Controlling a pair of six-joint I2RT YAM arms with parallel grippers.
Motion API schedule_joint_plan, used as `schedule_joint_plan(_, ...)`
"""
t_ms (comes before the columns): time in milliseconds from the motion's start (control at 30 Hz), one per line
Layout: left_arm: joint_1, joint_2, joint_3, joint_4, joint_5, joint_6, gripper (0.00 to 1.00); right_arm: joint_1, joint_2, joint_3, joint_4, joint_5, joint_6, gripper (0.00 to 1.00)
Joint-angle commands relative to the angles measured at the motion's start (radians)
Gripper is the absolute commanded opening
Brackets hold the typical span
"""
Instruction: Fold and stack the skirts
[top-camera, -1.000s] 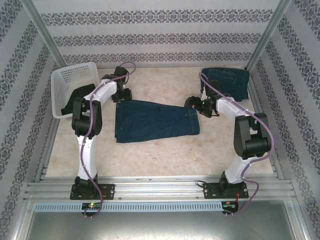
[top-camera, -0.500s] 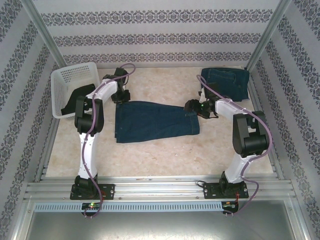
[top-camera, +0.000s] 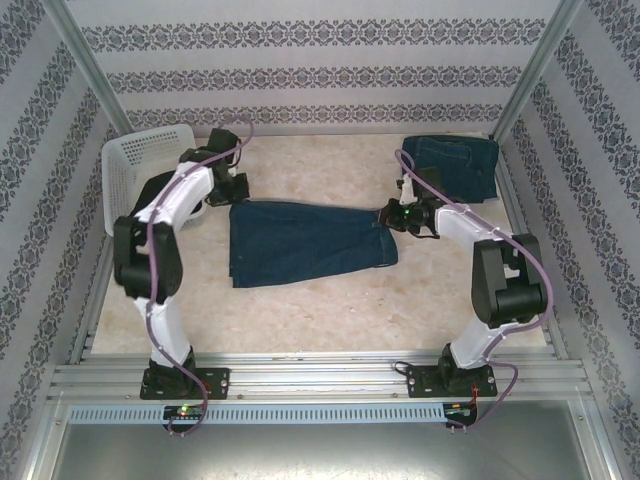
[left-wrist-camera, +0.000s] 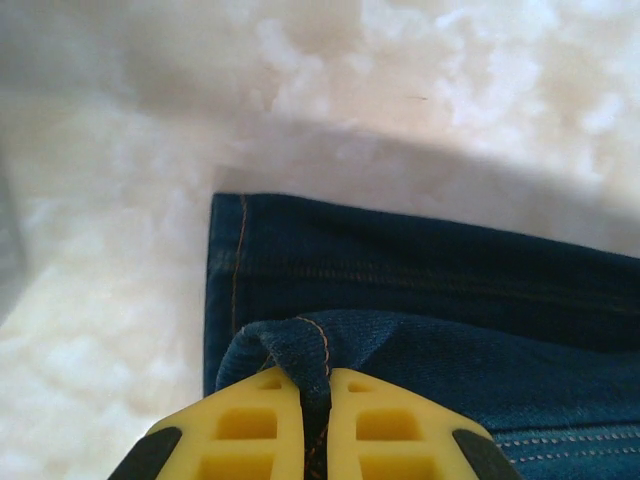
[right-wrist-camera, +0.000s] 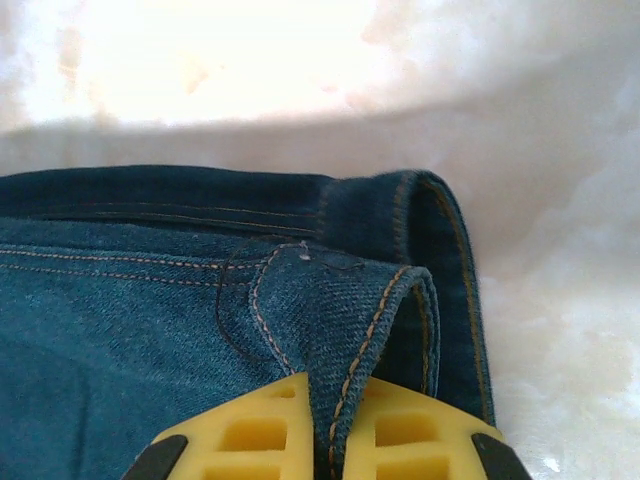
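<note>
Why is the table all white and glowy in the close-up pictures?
Right wrist view: glare washes out the table, though the denim skirt looks sharp. Left wrist view: a soft grey shadow lies on the table beside the skirt's edge.

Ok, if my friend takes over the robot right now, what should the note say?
Left jaws: shut on the far left corner of the flat denim skirt.
Right jaws: shut on its far right corner.
Done: one folded denim skirt lies at the table's far right.
To do: fold the flat skirt and stack it on the folded one. The white basket sits far left; a dark cloth lies inside.
</note>
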Motion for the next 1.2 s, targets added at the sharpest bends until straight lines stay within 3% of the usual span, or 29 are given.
schedule_joint_plan(0, 0.017, -0.099, -0.099, -0.048, -0.008, -0.061, 0.00, 0.002, -0.023, -0.002, 0.022, -0.057, -0.046, 0.00)
schedule_joint_plan(167, 0.022, -0.127, -0.150, -0.046, -0.047, -0.078, 0.00, 0.003, 0.042, 0.065, -0.007, -0.077, -0.064, 0.00)
schedule_joint_plan(533, 0.044, 0.202, 0.127, 0.001, -0.102, -0.019, 0.04, 0.019, 0.187, 0.181, -0.046, 0.039, -0.008, 0.04)
schedule_joint_plan(600, 0.044, 0.250, 0.174, -0.007, -0.101, -0.013, 0.13, 0.020, 0.193, 0.192, -0.059, 0.066, 0.005, 0.16)
schedule_joint_plan(633, 0.044, 0.263, 0.194, -0.020, -0.101, -0.014, 0.25, 0.023, 0.187, 0.194, -0.067, 0.081, 0.012, 0.26)
schedule_joint_plan(700, 0.042, 0.252, 0.211, -0.044, -0.071, -0.012, 0.65, 0.032, 0.144, 0.191, -0.107, 0.167, 0.033, 0.44)
schedule_joint_plan(800, 0.029, 0.129, 0.135, -0.010, -0.033, -0.029, 0.98, 0.056, 0.044, 0.164, -0.171, 0.296, 0.071, 0.93)
schedule_joint_plan(833, 0.025, 0.086, 0.103, 0.003, -0.029, -0.047, 1.00, 0.065, 0.015, 0.152, -0.184, 0.314, 0.087, 0.98)
schedule_joint_plan(967, -0.024, -0.109, -0.101, 0.109, 0.067, -0.157, 1.00, 0.125, -0.089, 0.110, -0.260, 0.298, 0.194, 0.98)
schedule_joint_plan(1167, -0.124, -0.213, -0.386, 0.380, 0.354, -0.395, 1.00, 0.209, -0.042, 0.046, -0.010, -0.090, 0.380, 0.96)
